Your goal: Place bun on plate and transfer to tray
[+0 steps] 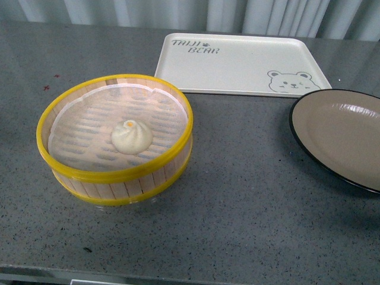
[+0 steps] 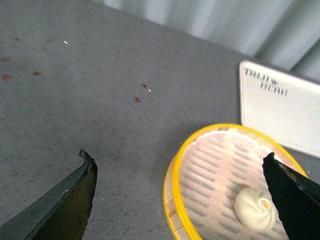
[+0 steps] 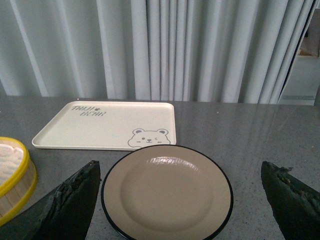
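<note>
Grey speckled tabletop (image 1: 249, 225) carries everything: one tray, one plate, one steamer basket and one bun.

Largest is the flat rectangular cream-white plastic tray (image 1: 237, 62), lying at the far side with its long axis running left to right. Its "TAIJI BEAR" lettering sits at the far-left corner and the bear face at the near-right corner.

Just beside that near-right corner lies the large round shallow plate (image 1: 350, 133), tan inside with a black rim, flat and bare. I cannot tell whether it touches the tray.

On the left stands the round bamboo steamer basket with yellow rims (image 1: 113, 175), upright, near the tray but apart from it.

At the middle of the basket's slatted floor sits the small round cream-white steamed bun (image 1: 132, 136), pleated top upward, its orange dot on the far side of the peak. Being round, it has no long axis.

Both grippers show only in their wrist views. The left gripper (image 2: 178, 159) hangs above the basket's edge, jaws spread wide and holding nothing. The right gripper (image 3: 180, 166) hovers over the plate, equally wide apart and empty.
</note>
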Action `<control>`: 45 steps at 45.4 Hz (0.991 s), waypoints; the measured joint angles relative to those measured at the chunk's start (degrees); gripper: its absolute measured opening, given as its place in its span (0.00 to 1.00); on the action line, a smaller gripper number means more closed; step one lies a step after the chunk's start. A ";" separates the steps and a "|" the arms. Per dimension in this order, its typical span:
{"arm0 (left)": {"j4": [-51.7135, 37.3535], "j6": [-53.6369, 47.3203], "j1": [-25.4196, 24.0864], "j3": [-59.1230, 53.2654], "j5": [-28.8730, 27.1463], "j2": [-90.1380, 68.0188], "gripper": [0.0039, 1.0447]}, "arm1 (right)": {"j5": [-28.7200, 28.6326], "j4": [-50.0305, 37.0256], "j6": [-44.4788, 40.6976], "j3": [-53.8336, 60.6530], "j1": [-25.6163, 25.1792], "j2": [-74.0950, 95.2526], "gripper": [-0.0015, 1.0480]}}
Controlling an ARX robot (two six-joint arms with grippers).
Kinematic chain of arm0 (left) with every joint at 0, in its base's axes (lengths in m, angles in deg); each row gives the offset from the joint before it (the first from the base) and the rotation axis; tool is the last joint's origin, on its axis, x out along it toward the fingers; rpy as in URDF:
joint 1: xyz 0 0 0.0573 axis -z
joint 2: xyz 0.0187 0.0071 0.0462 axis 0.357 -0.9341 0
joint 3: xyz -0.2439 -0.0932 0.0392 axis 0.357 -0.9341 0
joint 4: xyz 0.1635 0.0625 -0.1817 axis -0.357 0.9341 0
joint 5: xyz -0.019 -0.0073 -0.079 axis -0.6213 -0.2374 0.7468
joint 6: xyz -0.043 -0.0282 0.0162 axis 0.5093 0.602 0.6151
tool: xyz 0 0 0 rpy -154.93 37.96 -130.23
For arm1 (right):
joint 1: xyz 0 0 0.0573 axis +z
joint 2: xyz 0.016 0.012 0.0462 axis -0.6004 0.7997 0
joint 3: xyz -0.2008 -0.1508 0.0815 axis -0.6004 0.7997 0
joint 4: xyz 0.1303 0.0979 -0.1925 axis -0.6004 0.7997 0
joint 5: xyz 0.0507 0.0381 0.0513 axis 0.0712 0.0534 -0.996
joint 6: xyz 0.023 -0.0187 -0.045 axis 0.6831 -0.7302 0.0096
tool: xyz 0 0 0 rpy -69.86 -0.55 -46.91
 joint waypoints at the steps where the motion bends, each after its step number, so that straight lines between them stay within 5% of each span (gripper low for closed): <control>1: 0.68 0.00 0.37 1.46 0.90 -2.36 0.94 | 0.00 0.00 0.00 0.00 0.00 0.00 0.91; 22: 12.98 -4.83 6.03 26.64 6.78 -33.24 0.94 | 0.00 0.00 -0.02 0.00 0.00 0.00 0.91; 45: 25.70 -3.85 13.55 37.18 13.73 -47.39 0.94 | 0.02 0.00 0.00 0.00 0.00 0.00 0.91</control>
